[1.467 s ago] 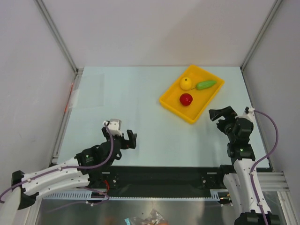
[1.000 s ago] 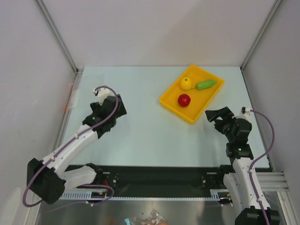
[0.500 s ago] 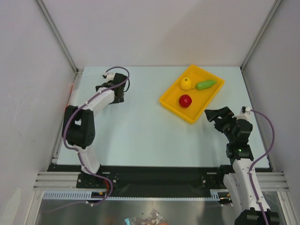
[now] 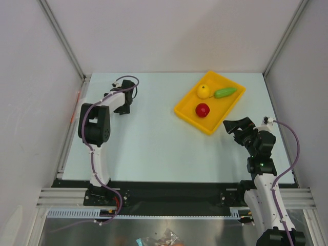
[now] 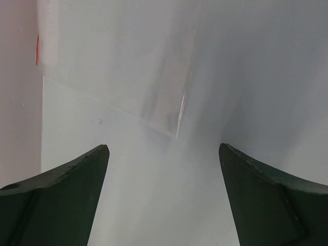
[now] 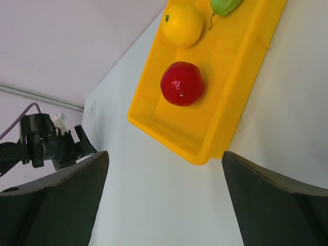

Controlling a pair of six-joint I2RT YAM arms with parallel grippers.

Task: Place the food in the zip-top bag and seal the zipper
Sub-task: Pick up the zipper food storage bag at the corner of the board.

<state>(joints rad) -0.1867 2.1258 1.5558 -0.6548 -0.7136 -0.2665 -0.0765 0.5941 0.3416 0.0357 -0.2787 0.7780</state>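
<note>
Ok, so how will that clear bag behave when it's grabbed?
The bag looks like thin film lying flat on the table, so it will probably flop and sag. Its flat edge may be hard to pinch, and it could slide. The left pincer is open near its corner.

Left arm [image 4: 95, 128] sweep, slight right shift.
Swung from near edge of table [image 4: 154, 148] out to far-left side, bringing left gripper [image 5: 163, 148] up to zip-top bag [image 5: 118, 77] corner; nudged right gripper [image 6: 165, 154] slightly leftward.

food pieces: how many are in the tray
3, all in the yellow tray: lemon at the far side, green vegetable right of it, red fruit at the near side. None looks hidden.
</note>
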